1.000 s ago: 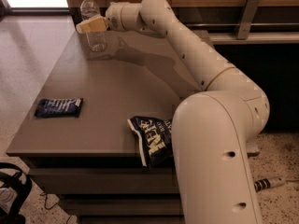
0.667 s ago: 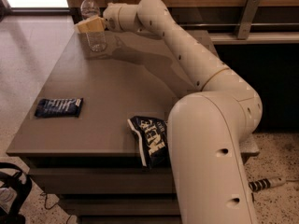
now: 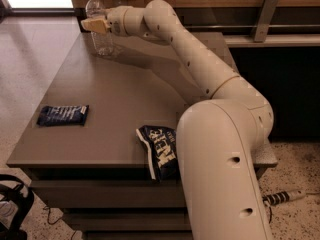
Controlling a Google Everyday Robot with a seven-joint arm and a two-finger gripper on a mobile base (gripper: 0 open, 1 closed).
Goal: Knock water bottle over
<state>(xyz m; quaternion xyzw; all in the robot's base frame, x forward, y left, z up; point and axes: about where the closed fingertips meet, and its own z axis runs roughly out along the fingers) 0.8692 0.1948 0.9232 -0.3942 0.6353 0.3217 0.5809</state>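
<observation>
The white arm (image 3: 225, 149) fills the right side of the view and reaches across the table to its far left corner. The grey-brown table (image 3: 125, 91) carries three things. A dark chip bag (image 3: 161, 151) lies at the near edge, partly over the lip, right beside the arm's thick lower segment. A blue snack packet (image 3: 63, 115) lies flat near the left edge, well apart from the rest. The water bottle (image 3: 103, 43) stands upright in the far left corner, close to the table's back and left edges.

The gripper (image 3: 93, 25) sits at the bottle's upper half, overlapping it in this view; whether it touches the plastic I cannot tell, but it is partly open and closing.

The main risk I see is the corner. A sweep to the left or away could carry the bottle off the table rather than lay it down on top. A slow, gentle nudge may only slide the light bottle upright along the smooth surface. A glancing contact on the round, ribbed body could let the gripper slip past and merely rock it
</observation>
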